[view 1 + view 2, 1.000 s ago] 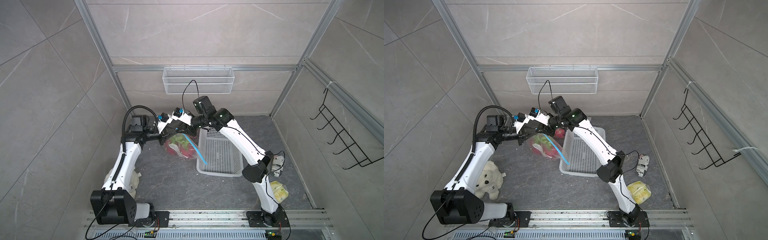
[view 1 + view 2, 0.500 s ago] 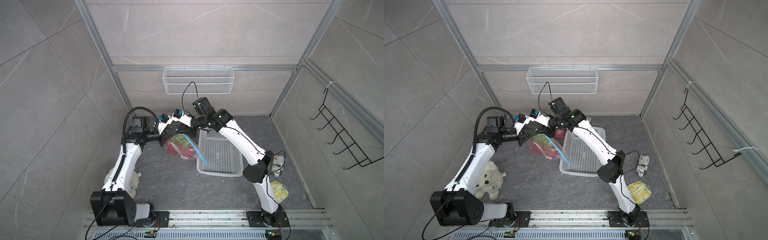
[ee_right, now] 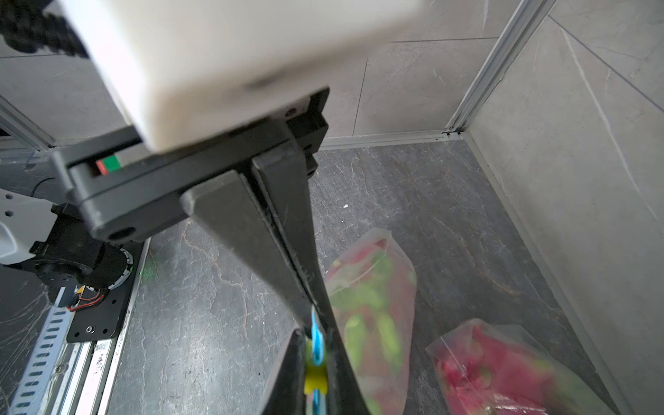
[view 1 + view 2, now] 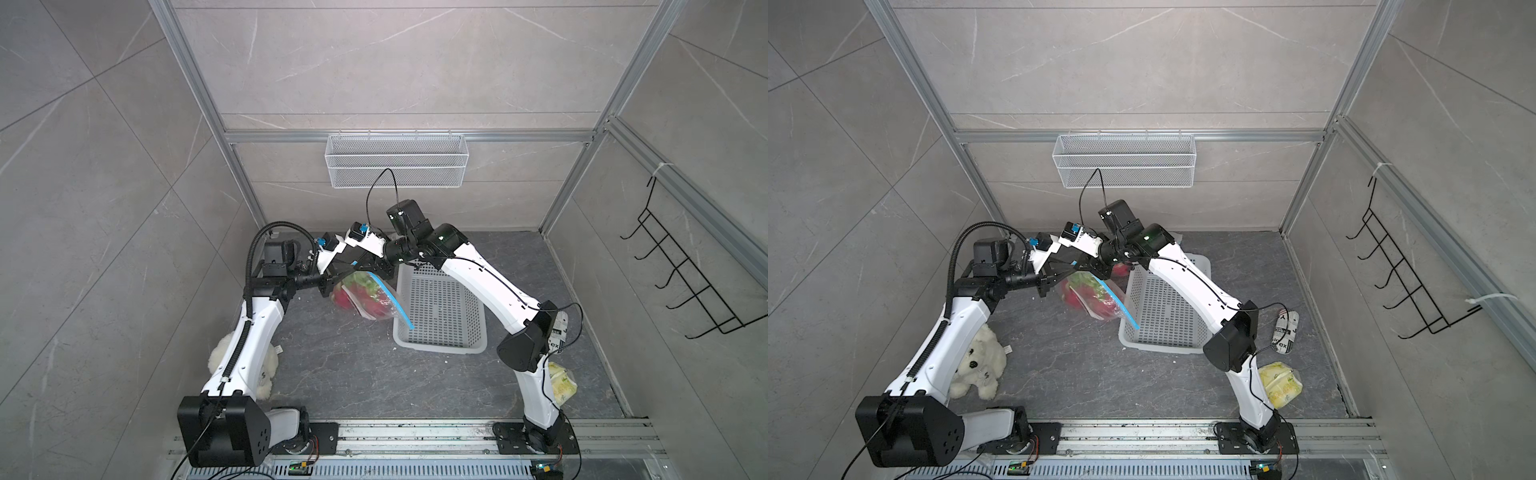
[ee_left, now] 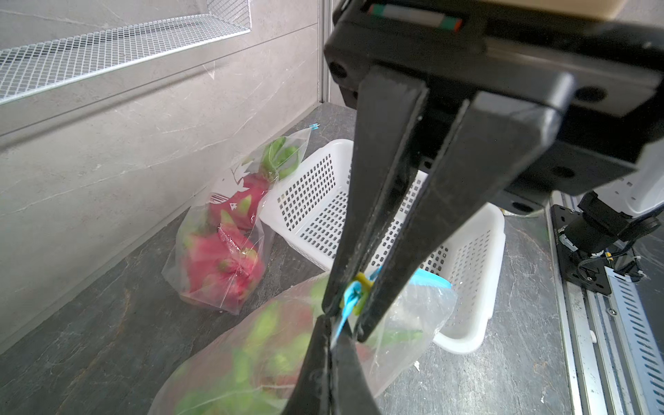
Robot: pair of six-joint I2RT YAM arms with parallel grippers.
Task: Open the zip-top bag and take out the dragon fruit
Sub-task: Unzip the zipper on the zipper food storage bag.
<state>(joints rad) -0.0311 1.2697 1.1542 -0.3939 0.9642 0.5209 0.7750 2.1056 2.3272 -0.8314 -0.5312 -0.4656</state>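
Observation:
A clear zip-top bag [image 4: 370,301] hangs off the floor between my two grippers, with pink-and-green dragon fruit [image 4: 357,297] inside. Its blue zip strip [image 4: 399,309] slants down toward the basket. My left gripper [image 5: 328,321] is shut on the end of the blue strip. Tip to tip with it, my right gripper [image 3: 315,334] is shut on the yellow slider [image 3: 315,382]. In both top views the grippers meet just above the bag: left gripper [image 4: 1064,271], right gripper [image 4: 1083,262]. The fruit [image 5: 258,345] shows blurred through the plastic.
A second clear bag of dragon fruit [image 5: 222,251] lies by the back wall beside the white slotted basket [image 4: 440,311]. A white plush bear [image 4: 978,365] sits by the left arm. A yellow-green packet [image 4: 1281,382] and a printed pouch [image 4: 1285,332] lie near the right arm. A wire shelf [image 4: 395,160] hangs on the back wall.
My right gripper's jaws have closed in on the yellow slider. The bag still hangs in almost the same place, and both arms have shifted only slightly.

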